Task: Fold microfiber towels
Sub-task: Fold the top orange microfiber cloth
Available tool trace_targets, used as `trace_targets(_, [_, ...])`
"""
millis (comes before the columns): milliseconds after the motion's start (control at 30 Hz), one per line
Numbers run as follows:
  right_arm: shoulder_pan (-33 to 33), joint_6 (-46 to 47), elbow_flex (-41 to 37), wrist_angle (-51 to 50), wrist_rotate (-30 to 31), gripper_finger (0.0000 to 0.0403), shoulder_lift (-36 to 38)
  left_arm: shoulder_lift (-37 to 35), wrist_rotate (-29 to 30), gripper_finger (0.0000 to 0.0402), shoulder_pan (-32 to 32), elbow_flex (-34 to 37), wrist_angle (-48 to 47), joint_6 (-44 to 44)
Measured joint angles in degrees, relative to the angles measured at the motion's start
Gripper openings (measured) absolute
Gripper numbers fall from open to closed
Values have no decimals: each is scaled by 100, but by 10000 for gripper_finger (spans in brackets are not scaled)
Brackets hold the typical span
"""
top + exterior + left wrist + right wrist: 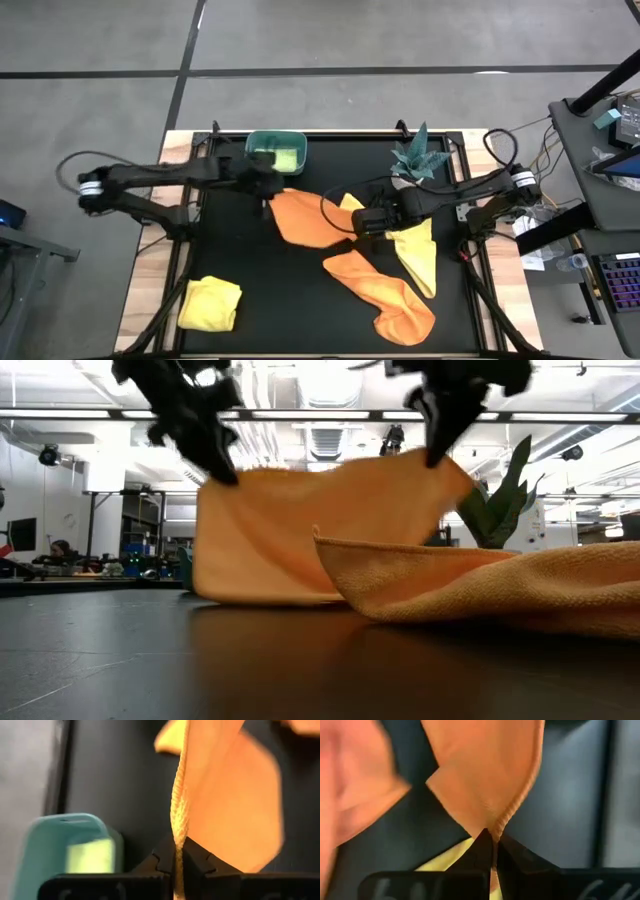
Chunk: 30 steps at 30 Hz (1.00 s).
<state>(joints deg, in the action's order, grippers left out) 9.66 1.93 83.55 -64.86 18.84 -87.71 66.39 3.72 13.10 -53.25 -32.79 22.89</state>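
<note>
You have one orange towel (300, 218) lifted between both arms over the middle of the counter (260, 270). The left claw (268, 186) is pinching its corner near the teal bin (275, 151), jaws pressed together on the hemmed edge, and the right claw (365, 222) is pinching the opposite corner the same way. From the low view the cloth hangs like a sheet, its lower edge resting on the counter.

A second orange towel (385, 290) lies crumpled just in front of it, with a yellow towel (418, 252) touching it beneath the right arm. Another yellow towel (210, 303) sits folded at the front left corner, well apart, and a lime green towel (283, 158) rests inside the bin.

Your risks, as I judge them: both grips hold only a thin strip of hem, so pulling the cloth taut could slide a corner out. Laying the sheet down toward the front could land it on the second orange towel and spoil the fold. Swinging right could brush the potted plant (420, 155); swinging back could catch the bin.
</note>
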Motion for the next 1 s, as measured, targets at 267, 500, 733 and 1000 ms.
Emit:
trace_targets(267, [-539, -967, 792, 12, 1281, 8, 12, -1344, 568, 0, 4, -20, 44, 323])
trace_targets(500, [-1097, -1817, 1450, 54, 1588, 8, 12, -2039, 1490, 0, 4, -17, 23, 390])
trace_targets(733, [-1033, -1746, 1751, -101, 1150, 8, 12, -2455, 1271, 0, -15, 0, -119, 205])
trace_targets(1000, [-527, -890, 1218, -237, -1020, 9, -11, -2445, -816, 0, -367, 630, -469, -962])
